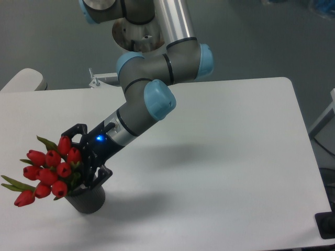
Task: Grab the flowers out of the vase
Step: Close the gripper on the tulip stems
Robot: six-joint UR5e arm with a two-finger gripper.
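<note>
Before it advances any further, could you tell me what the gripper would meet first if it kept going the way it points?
Probably the flowers: the gripper points down-left into their stems just above the vase, though depth is unclear.

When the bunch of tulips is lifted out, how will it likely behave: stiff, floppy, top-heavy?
The flowers lean far left of the vase, so probably top-heavy, sagging that way. Thin stems suggest some flop. The gripper sits at the stems; the small vase might tip.

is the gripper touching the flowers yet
Cannot tell. In the fixed camera view the gripper straddles the flowers just above the vase, but buds and leaves hide any contact.
</note>
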